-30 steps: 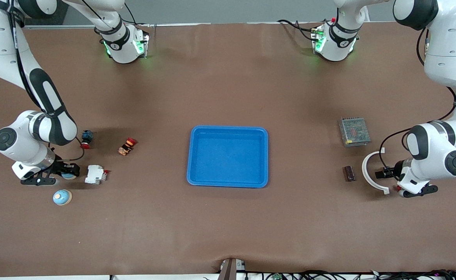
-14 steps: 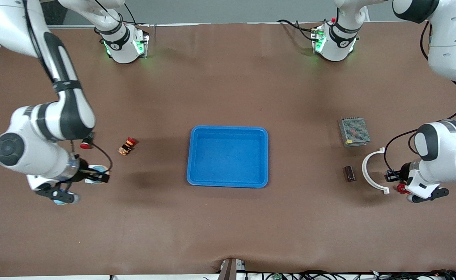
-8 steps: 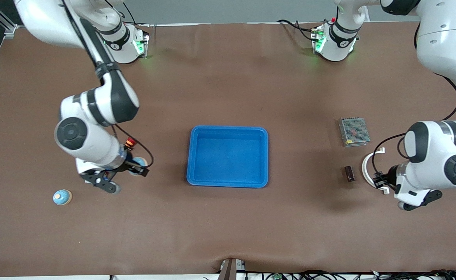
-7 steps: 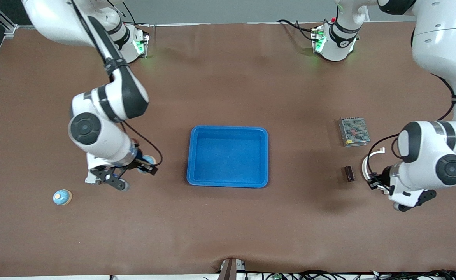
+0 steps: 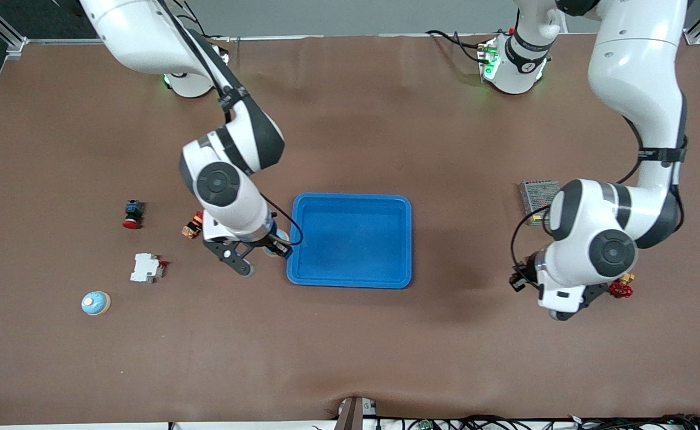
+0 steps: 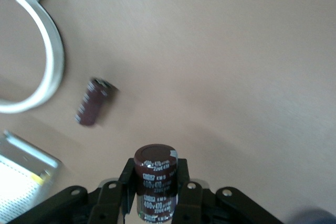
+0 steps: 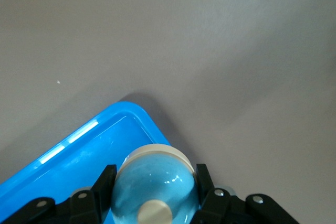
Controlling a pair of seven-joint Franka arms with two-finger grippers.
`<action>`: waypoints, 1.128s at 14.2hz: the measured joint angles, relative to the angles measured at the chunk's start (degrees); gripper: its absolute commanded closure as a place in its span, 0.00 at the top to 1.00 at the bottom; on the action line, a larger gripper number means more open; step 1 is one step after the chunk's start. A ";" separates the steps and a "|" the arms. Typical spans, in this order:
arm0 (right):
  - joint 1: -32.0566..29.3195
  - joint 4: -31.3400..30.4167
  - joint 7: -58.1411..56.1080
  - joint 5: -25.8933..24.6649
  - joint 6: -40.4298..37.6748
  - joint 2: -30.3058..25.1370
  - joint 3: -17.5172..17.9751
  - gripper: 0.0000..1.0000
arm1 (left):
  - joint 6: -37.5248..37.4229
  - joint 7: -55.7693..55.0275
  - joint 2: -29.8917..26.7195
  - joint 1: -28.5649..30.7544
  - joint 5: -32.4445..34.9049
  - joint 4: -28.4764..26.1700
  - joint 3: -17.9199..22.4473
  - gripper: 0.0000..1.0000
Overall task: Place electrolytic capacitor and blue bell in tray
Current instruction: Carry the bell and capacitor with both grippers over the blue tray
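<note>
The bright-blue tray [image 5: 350, 282] lies at the table's middle. My right gripper [image 5: 277, 246] is shut on a light-blue bell [image 7: 155, 190] with a cream knob, and hangs over the tray's corner [image 7: 79, 145] toward the right arm's end. My left gripper [image 5: 517, 279] hangs over the table toward the left arm's end. It is shut on a dark brown electrolytic capacitor [image 6: 155, 167] held upright between the black fingers [image 6: 127, 174]. A second capacitor [image 6: 93, 102] lies on the table below it.
Another blue bell [image 5: 95, 303], a white breaker [image 5: 146, 267], a red push button [image 5: 132, 214] and an orange-red switch [image 5: 193, 226] lie toward the right arm's end. A metal power supply [image 5: 532, 193], a red valve [image 5: 620, 290] and a white ring [image 6: 44, 61] lie toward the left arm's end.
The right arm has carried the bell from its end of the table to the tray's corner. The left arm has swung toward the tray with the capacitor and now covers the lying capacitor and ring.
</note>
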 measured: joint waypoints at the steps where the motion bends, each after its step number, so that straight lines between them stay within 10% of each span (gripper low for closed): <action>1: 0.74 0.61 2.38 -1.18 0.30 1.48 -0.05 0.00 | -0.08 -2.32 0.00 -1.20 -0.21 0.04 -0.02 0.01; 16: 5.49 12.88 14.73 -5.40 1.74 16.12 -0.61 0.00 | 0.79 -30.21 1.94 -20.23 -1.06 0.05 -0.04 0.01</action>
